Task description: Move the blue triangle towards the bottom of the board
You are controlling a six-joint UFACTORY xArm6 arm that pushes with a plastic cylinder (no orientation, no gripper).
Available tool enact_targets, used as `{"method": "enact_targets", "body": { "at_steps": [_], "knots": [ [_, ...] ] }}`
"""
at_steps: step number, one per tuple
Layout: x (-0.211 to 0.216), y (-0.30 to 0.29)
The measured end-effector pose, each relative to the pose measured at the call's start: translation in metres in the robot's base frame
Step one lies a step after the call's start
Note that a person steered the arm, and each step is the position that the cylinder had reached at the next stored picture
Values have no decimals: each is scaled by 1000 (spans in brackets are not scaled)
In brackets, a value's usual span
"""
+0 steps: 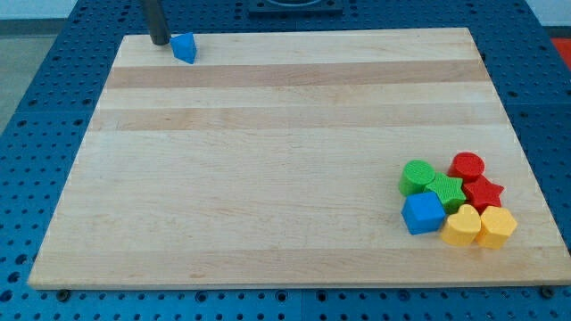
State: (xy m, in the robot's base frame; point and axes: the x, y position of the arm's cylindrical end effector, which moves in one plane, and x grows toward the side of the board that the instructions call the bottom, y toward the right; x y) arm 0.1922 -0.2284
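— Where was my tip (160, 41), and did it hold anything?

— Your tip was a plain dark rod with no jaws, so it held nothing. It stood at the top-left edge of the pale wooden board (268, 160), just beside the small blue triangle block (185, 47), on the block's left.

— How would you expect the triangle to handle?

— I judged it light, stiff and easy to slide. You should push its top side, near the middle, or it may turn.

Blue triangle (185, 47) — pale striped wooden board (268, 160).
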Motion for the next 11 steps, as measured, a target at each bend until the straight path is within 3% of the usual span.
{"method": "enact_targets", "body": {
  "at_steps": [2, 4, 7, 11],
  "knots": [
    [6, 35],
    [47, 70],
    [78, 48],
    [178, 17]
  ]
}}
